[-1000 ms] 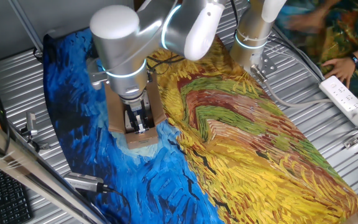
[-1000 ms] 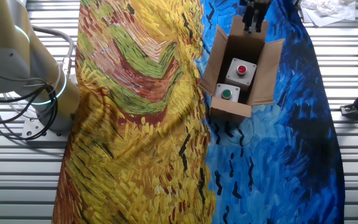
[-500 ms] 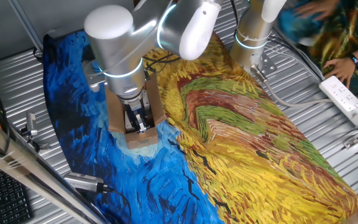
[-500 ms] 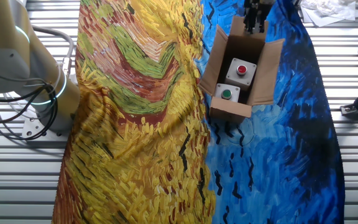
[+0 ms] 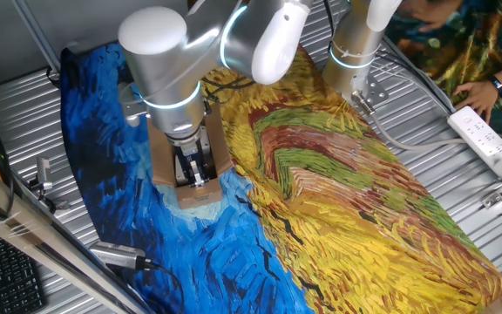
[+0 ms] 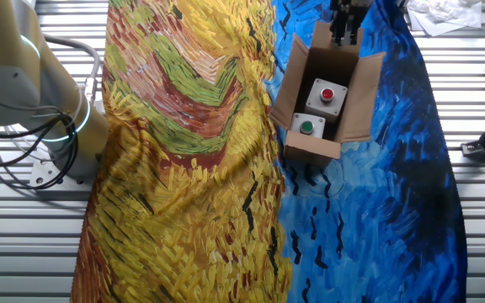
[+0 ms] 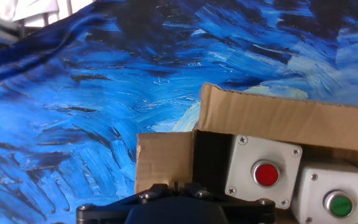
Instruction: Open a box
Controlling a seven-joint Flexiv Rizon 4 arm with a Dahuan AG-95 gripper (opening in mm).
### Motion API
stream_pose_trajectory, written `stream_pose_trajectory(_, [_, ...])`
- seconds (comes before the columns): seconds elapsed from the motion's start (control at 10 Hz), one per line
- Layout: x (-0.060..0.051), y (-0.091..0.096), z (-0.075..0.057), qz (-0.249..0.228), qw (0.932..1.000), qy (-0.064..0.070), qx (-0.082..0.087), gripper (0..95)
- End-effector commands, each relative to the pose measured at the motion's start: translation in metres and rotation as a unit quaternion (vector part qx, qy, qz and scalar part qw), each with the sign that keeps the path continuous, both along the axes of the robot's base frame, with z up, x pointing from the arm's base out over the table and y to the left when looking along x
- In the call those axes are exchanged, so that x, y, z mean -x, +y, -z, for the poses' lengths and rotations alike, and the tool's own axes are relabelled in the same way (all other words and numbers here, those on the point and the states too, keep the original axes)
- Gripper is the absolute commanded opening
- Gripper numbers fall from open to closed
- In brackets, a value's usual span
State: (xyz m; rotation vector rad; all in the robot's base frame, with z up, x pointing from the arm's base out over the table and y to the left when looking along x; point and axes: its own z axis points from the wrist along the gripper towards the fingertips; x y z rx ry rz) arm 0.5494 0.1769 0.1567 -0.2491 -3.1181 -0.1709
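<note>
Two push buttons, red [image 6: 327, 93] and green [image 6: 308, 127], showing inside cardboard box [image 6: 294, 84] on blue cloth [image 6: 369, 210]. Flaps spread wide, job nearly done. Gripper [image 6: 343, 29] at far end; fingers shut.

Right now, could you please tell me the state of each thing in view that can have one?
cardboard box: open, flaps spread outward, upright on the cloth.
red push-button unit: inside the box, button facing up.
green push-button unit: inside the box beside the red one, button facing up.
claw: at the box's far end flap; shut.
painted cloth: spread over the table, wrinkled.
</note>
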Motion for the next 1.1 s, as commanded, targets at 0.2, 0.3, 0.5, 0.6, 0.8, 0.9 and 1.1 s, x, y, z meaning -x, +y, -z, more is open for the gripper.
stream_pose_trajectory(0.2, [0.000, 0.006, 0.001, 0.008, 1.0000, 0.000, 0.003, 0.0])
stream_pose_trajectory(0.3, [0.000, 0.008, 0.002, 0.011, 0.9999, 0.001, 0.004, 0.0])
stream_pose_trajectory(0.5, [0.001, 0.011, 0.005, 0.013, 0.9999, -0.002, 0.004, 0.0])
stream_pose_trajectory(0.6, [0.001, 0.013, 0.007, 0.014, 0.9999, -0.003, 0.005, 0.0])
stream_pose_trajectory(0.8, [0.001, 0.017, 0.011, 0.017, 0.9998, -0.004, 0.006, 0.0])
stream_pose_trajectory(0.9, [0.000, 0.019, 0.017, 0.014, 0.9998, -0.005, 0.011, 0.0])
stream_pose_trajectory(1.1, [-0.003, 0.017, 0.026, 0.009, 0.9998, -0.007, 0.014, 0.0])
